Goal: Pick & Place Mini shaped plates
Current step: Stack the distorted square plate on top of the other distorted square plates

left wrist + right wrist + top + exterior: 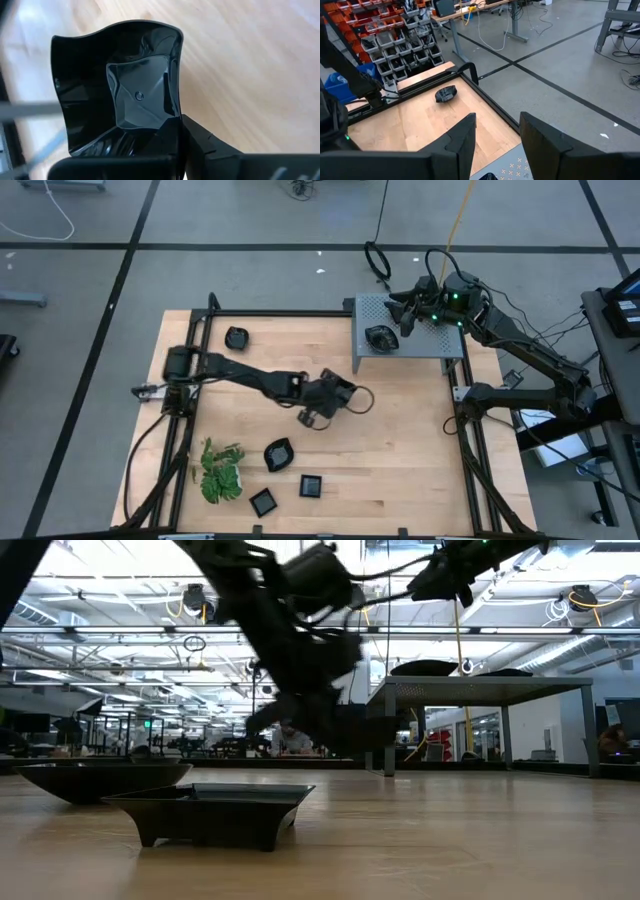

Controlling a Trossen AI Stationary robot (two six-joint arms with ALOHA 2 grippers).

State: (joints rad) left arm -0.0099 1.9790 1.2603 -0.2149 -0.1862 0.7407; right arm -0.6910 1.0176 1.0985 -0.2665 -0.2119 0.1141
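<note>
Plates lie scattered over the wooden tabletop (400, 430). The left hand (318, 412) hangs near the tabletop's middle, pinching a glossy black square plate (125, 95) by one rim. The right hand (405, 315), fingers spread and holding nothing, is above a grey perforated shelf (440, 340) at the far right corner, where a dark leaf-shaped plate (380, 337) rests. Another plate (237, 337) sits near the far edge, towards the left. By the near edge are a leaf-shaped plate (279, 454) and two small square plates (311, 486) (263, 501), beside a green plant (220, 472).
</note>
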